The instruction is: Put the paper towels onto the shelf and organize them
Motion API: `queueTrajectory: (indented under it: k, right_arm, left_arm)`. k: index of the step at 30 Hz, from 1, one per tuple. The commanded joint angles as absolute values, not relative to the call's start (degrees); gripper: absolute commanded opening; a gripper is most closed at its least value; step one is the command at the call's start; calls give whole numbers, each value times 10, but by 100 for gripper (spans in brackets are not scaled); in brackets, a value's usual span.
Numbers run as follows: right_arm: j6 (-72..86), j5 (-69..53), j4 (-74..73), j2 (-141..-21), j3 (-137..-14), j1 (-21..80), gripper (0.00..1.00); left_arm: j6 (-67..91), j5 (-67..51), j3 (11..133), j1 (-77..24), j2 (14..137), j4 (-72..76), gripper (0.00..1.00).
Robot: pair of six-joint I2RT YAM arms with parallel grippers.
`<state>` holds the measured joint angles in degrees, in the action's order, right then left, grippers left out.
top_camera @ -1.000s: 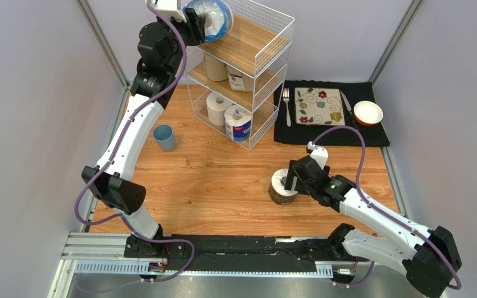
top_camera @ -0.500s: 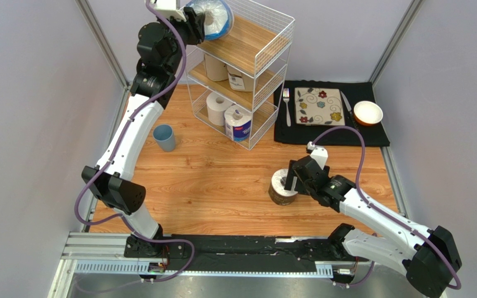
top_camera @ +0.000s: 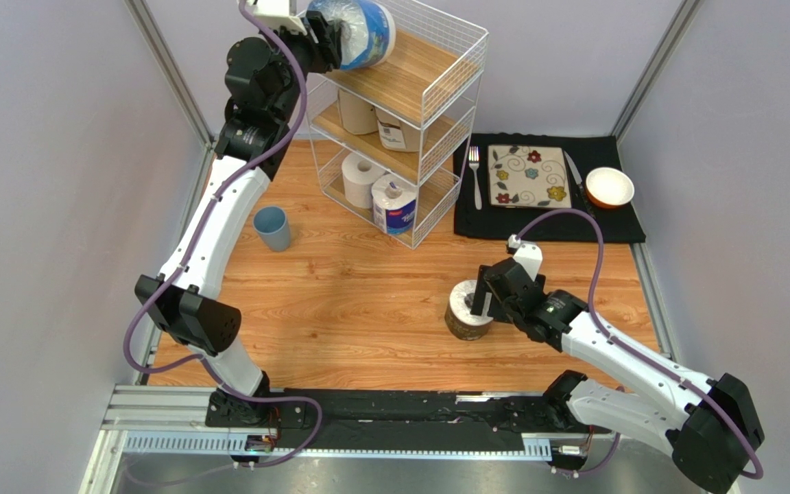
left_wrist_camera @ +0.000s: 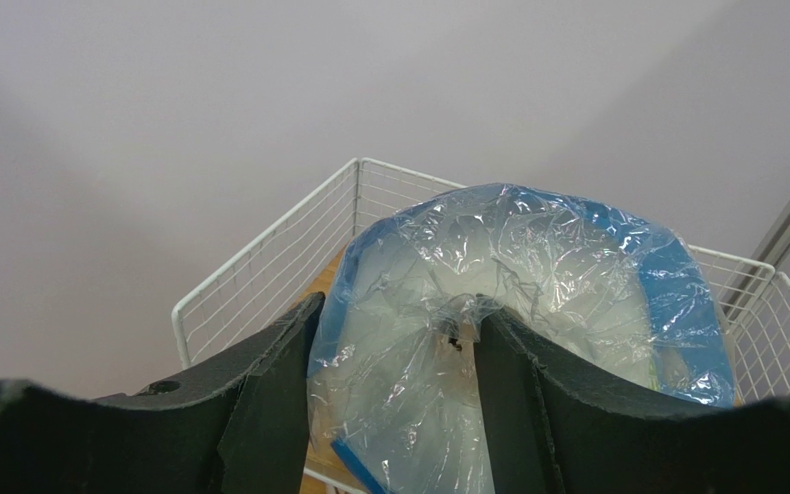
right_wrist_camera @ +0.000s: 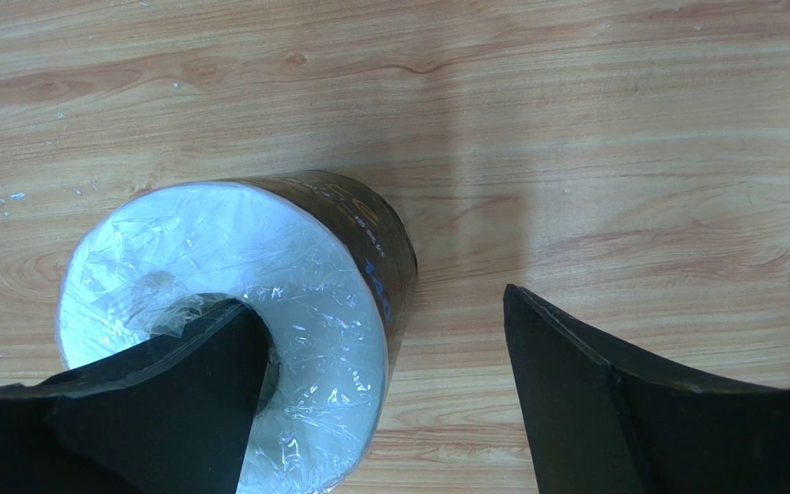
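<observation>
My left gripper (top_camera: 335, 36) is part open, letting go of the blue-plastic-wrapped roll (top_camera: 365, 29) at the left rim of the shelf's top tier (top_camera: 420, 77). In the left wrist view my gripper's fingers stand apart at the crinkled wrap of this roll (left_wrist_camera: 543, 278) above the wire rim (left_wrist_camera: 265, 257). Two tan rolls (top_camera: 358, 111) sit on the middle tier. A plain white roll (top_camera: 360, 177) and a blue-label roll (top_camera: 396, 203) sit on the bottom tier. My right gripper (top_camera: 482, 298) is open at the dark-wrapped roll (top_camera: 465, 309). One finger is in this roll's (right_wrist_camera: 317, 298) core, the other stands apart on its right.
A blue cup (top_camera: 272, 227) stands on the wooden table left of the shelf. A black mat (top_camera: 605, 221) at the back right holds a fork (top_camera: 474, 175), a flowered plate (top_camera: 528, 175), a knife (top_camera: 572, 170) and a bowl (top_camera: 609, 187). Grey walls close both sides.
My left gripper has opened a little, and the blue-wrapped roll has shifted a little to the right, further over the top tier. The right arm and the dark roll have not moved.
</observation>
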<state>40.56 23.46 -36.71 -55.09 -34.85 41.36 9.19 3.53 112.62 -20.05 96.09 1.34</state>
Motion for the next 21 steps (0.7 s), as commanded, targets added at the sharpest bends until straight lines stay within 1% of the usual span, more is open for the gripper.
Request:
queueTrajectory:
  k: [1, 6, 15, 21]
  right_arm:
    - [387, 235, -385, -558, -337, 411, 85]
    - [386, 235, -381, -565, -335, 411, 85]
    - [385, 235, -379, -570, -336, 410, 85]
    - [387, 231, -374, -578, -334, 411, 85]
  left_arm:
    - [104, 29, 1143, -195, 959, 53, 63]
    - [120, 28, 1147, -194, 974, 83, 63]
    - [165, 7, 1213, -194, 1035, 103, 63]
    - [197, 4, 1210, -192, 1054, 160, 63]
